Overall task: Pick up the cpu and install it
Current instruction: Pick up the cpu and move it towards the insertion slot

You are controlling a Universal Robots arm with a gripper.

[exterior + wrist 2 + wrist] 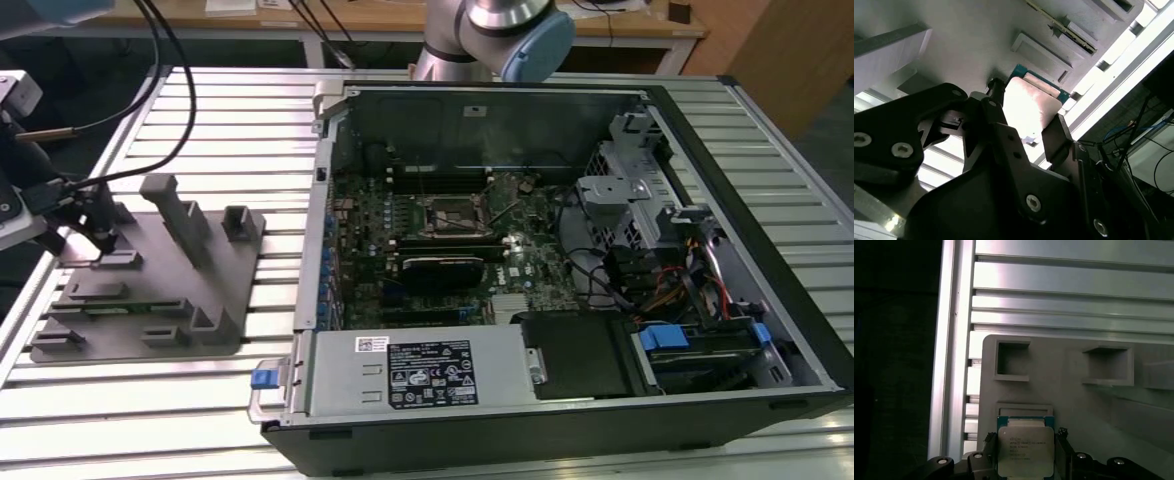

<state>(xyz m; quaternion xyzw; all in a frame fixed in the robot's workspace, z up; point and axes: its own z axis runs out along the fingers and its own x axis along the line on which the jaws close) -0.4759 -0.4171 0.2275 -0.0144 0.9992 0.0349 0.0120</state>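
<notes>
cpu: the cpu (1025, 450) lies flat, its silver top facing the first wrist view and a green edge showing on one side; in the second wrist view it (1026, 107) shows as a bright plate between the fingers.
gripper: the gripper (1025, 439) is clamped on the cpu, with one dark finger (1061, 437) pressed against each of two opposite edges.
lift: whether the cpu rests on the tray or hangs just above it cannot be told.
tray: the grey plastic tray (1064, 385) lies right under the cpu, with square pockets farther along it.
exterior view: the gripper (96, 232) is at the tray (220, 290), toward the exterior view's left.
socket: the motherboard socket (447, 212) sits inside the open computer case (694, 130), well apart from the gripper.
table: the slatted aluminium table (160, 400) carries both tray and case.
</notes>
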